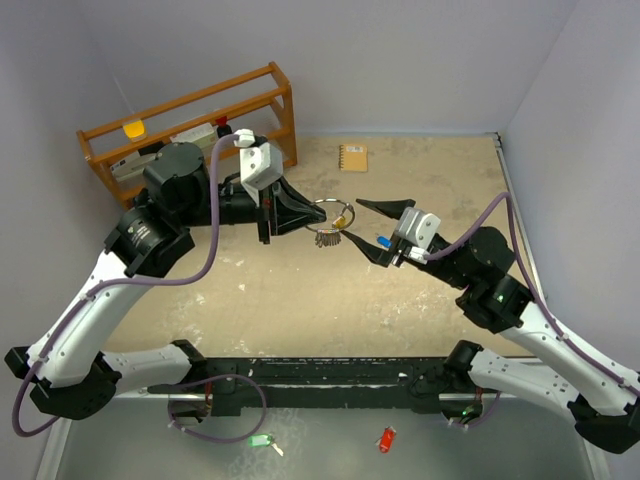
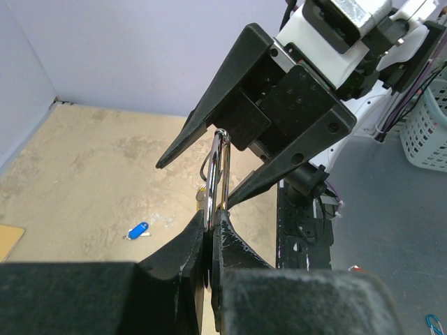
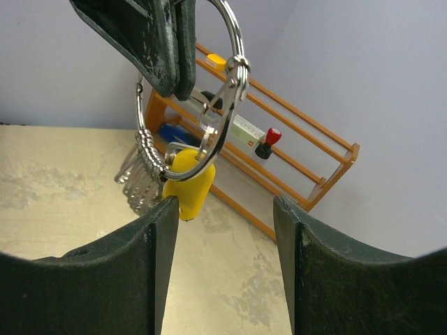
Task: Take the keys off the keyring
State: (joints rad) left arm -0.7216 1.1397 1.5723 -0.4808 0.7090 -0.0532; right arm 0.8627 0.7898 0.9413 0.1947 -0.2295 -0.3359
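Two grippers meet at the keyring [image 1: 331, 212], which hangs in the air above the middle of the table [image 1: 300, 310]. The left gripper [image 1: 308, 214] is clenched on the wire of the ring and holds it on edge. The right gripper [image 1: 352, 220] is released, its fingers spread wide just to the right of the ring and touching nothing.

From the bottom of the ring hangs a fanned bunch of empty silver snap clips. Beside them a snap clip [image 3: 223, 118], also threaded on the ring, carries a yellow-headed key [image 3: 190, 183]. A blue-headed key [image 2: 138, 230] lies flat on the table below and to the right of the ring, so the job looks nearly finished.

The step in hand seems to be the approach for the next pull. The right gripper would need to close on the yellow-headed key or on the clip, not on the whole bunch. It would then have to work that piece around the coil to the split while the left grip keeps the ring from turning. The wire is thin, so the ring could twist or slip out.

Nearer the arm bases than the ring, a green tag [image 1: 260, 440] and a red tag [image 1: 386, 438] lie on the grey floor. The tabletop under the ring is beige, scuffed and blotchy. Beyond the ring lies a small tan notebook [image 1: 352, 157], and beyond it to the left an orange wooden rack [image 1: 190, 120] stands against pale walls. Off to the right of the ring, past the table, stands a white basket [image 2: 427, 132].
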